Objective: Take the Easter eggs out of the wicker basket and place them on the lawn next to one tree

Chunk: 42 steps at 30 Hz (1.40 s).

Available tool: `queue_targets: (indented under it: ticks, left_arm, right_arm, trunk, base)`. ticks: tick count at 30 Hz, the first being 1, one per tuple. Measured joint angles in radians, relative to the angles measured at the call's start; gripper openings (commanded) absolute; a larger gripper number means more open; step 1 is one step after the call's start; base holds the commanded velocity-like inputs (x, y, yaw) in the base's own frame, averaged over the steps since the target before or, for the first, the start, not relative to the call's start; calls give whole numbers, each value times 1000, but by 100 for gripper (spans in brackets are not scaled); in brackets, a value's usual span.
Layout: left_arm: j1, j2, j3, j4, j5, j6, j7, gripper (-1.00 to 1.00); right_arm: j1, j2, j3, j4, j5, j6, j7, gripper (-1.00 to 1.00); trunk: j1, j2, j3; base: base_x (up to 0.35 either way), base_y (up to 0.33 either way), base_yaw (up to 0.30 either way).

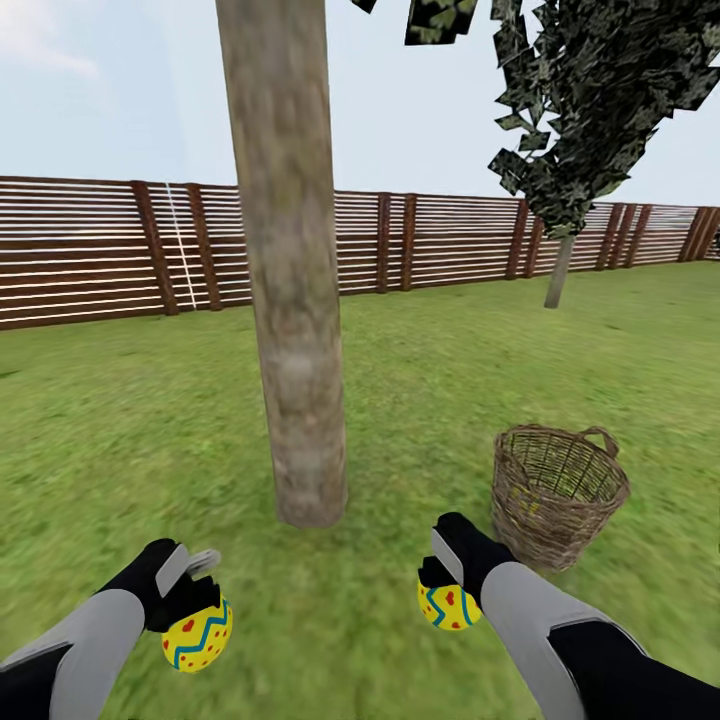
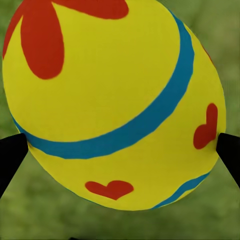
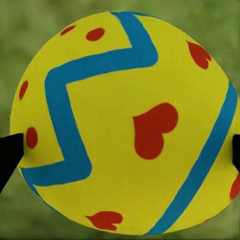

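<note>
Eggs in both of my grippers: my left gripper (image 1: 200, 600) is clamped on one egg (image 1: 197, 635), my right gripper (image 1: 440, 580) on a second egg (image 1: 448, 606), and in each wrist view the dark fingertips (image 2: 11, 155) press the shell at its widest part, with blurred grass behind. Both eggs hang low over the lawn (image 1: 120, 440), either side of the bare grey-brown trunk of the tree (image 1: 290, 300), which stands just ahead of me. The wicker basket (image 1: 556, 492) sits upright on the grass to the trunk's right, near my right arm; I cannot tell from here whether a third egg lies inside it. As I judge it, the step is setting these two down beside the trunk. To do that well I should lower each until the shell meets the grass before parting my jaws, since a round egg let go from above may roll. Placing them close to the trunk's foot, away from the basket, keeps the result unambiguous.
</note>
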Motion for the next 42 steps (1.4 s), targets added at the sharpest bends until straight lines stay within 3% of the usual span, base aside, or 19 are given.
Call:
queue_targets:
  ticks: [42]
  left_arm:
    - [0, -6, 0, 0, 0, 0, 0, -100]
  right_arm:
    - [0, 2, 2, 1, 0, 0, 2, -100]
  trunk:
    - [19, -10, -128]
  base:
    - [0, 0, 6]
